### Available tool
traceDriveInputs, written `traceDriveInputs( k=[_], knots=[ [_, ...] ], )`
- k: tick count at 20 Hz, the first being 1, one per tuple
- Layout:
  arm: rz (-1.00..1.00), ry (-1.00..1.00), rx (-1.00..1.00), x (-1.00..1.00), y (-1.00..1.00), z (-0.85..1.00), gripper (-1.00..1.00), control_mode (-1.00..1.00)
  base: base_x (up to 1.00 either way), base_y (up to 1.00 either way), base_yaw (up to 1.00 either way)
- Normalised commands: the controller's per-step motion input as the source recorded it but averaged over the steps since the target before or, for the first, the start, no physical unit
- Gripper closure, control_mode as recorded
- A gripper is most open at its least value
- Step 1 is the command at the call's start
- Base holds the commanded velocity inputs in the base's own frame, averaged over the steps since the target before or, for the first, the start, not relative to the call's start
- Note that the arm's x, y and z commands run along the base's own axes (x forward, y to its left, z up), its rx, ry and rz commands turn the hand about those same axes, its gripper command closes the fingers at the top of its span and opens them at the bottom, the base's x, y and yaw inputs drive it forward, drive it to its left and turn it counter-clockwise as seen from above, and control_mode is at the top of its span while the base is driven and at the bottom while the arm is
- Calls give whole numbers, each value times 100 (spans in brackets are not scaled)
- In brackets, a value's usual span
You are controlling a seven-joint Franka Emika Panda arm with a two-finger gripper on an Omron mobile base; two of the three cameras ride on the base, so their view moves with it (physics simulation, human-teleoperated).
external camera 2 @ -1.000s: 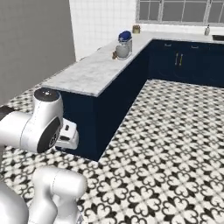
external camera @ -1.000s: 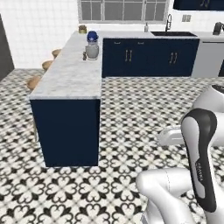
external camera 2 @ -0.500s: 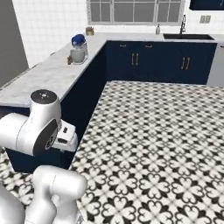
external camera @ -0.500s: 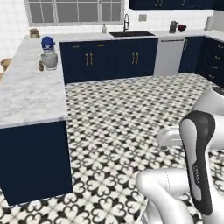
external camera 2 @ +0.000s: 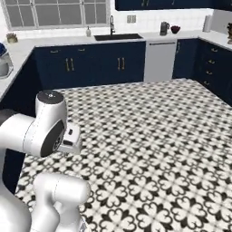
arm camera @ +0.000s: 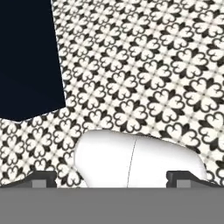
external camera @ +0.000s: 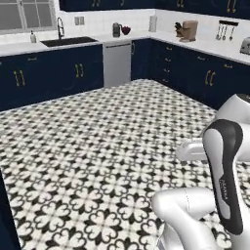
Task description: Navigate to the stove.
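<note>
The gripper [arm camera: 111,179] points down at patterned floor [arm camera: 144,65], fingertips set wide apart. Navy cabinet [arm camera: 26,57] sits at ten o'clock.

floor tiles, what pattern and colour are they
The floor has a black-and-white floral, heart-petal pattern, which shows best close up in the hand view.

I see black-and-white patterned tile floor [external camera: 97,146] | navy base cabinets with brass handles [external camera 2: 90,63] | white stone surface [external camera: 29,47] | gridded window [external camera 2: 54,13] | white tiled wall [external camera 2: 149,18]
</note>
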Motion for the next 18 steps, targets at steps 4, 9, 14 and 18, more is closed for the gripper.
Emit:
traceDriveInputs(
  k=[4, 9, 14, 18],
  knots=[
    [0, 0, 0, 0, 0, 0, -100, 100, 18, -8, -84],
    [0, 0, 0, 0, 0, 0, -100, 100, 11, 0, -87],
    [0, 0, 0, 0, 0, 0, -100, 100, 40, 0, -78],
    [0, 0, 0, 0, 0, 0, -100, 100, 92, 1, -62]
  ],
)
